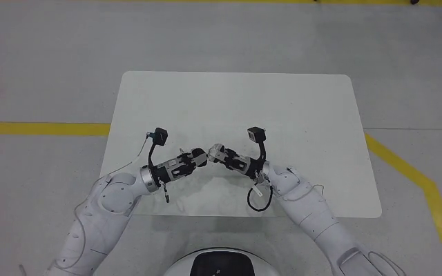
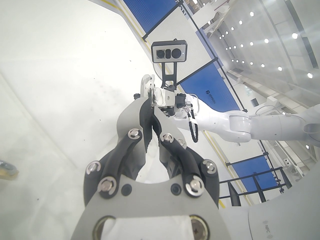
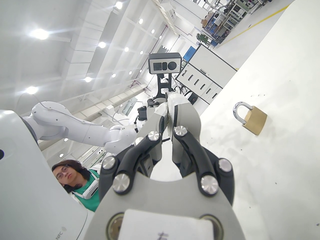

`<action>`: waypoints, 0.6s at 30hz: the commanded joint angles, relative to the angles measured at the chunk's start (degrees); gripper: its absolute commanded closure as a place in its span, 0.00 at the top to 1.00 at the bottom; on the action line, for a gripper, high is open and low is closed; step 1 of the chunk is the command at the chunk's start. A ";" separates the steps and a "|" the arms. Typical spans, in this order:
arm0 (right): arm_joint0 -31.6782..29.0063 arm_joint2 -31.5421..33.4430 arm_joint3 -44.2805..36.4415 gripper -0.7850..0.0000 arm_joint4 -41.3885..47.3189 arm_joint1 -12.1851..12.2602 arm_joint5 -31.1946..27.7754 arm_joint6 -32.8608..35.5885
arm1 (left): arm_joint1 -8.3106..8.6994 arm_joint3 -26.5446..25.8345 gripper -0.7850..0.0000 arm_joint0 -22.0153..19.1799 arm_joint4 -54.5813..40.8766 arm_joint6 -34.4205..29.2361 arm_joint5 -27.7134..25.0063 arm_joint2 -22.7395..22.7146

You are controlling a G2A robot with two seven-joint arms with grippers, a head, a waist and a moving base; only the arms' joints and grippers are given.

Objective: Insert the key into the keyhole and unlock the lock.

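Over the near middle of the white table [image 1: 276,103] the two arms meet nose to nose, the left gripper [image 1: 198,154] and the right gripper [image 1: 215,150] almost touching at their tips, both held up off the surface.

There is one key [image 2: 147,83], a small silvery piece. From the left wrist view it stands flat-on just past the left gripper [image 2: 149,98], right against the taped tips of the other one. From the right wrist view, the right gripper [image 3: 168,106] has its jaws clenched on a thin sliver of metal, which looks to be that same key seen edge-on. The left gripper's jaws are drawn together as well, with only a hairline gap between the black pads [image 2: 147,123]. I cannot make out whether they pinch the key too or only sit against it.

There is one lock [image 3: 251,118], a brass padlock with a silver shackle. It lies flat on the tabletop with the shackle pushed home, off to one side of the right gripper and well apart from both sets of jaws.
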 commanded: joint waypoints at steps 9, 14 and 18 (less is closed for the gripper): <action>-0.28 2.60 -0.11 0.00 -2.44 0.78 0.00 4.80 | 0.42 -0.38 0.00 0.21 1.11 1.21 0.22 -1.44; -0.91 4.06 -0.98 0.38 -4.67 1.64 0.00 7.48 | 0.67 -1.49 0.00 0.45 2.83 1.02 0.29 -1.87; -1.72 5.05 -1.84 1.00 -3.96 2.20 0.00 8.52 | 0.98 -1.77 0.00 0.45 2.65 -2.09 -0.40 -1.64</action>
